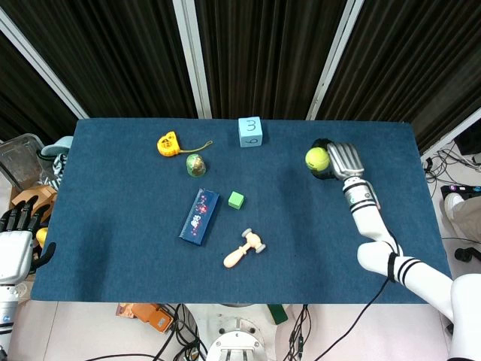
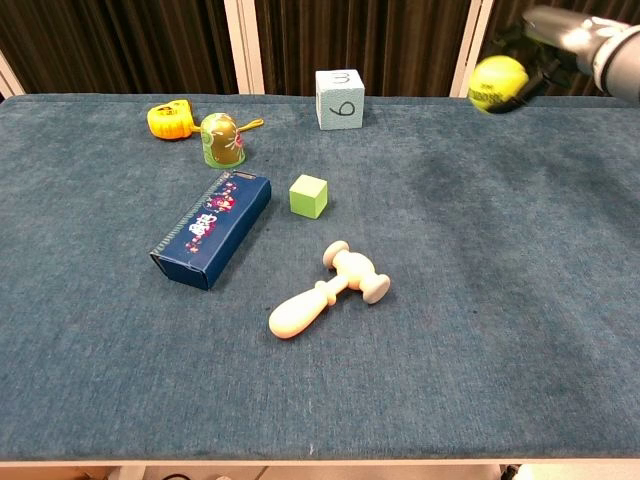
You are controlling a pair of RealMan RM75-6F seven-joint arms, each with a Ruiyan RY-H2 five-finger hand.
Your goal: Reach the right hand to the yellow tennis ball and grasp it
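Right hand (image 1: 340, 159) grips the yellow tennis ball (image 1: 316, 158), fingers wrapped around it, holding it clear above the far right part of the blue table (image 1: 113, 226). Left hand (image 1: 16, 244) hangs off the table's left edge, fingers loosely apart, holding nothing.

The light blue cube (image 1: 250, 131) at the table's far edge is showing a "3" on top and what is probably a "6" on its front face (image 2: 340, 111).
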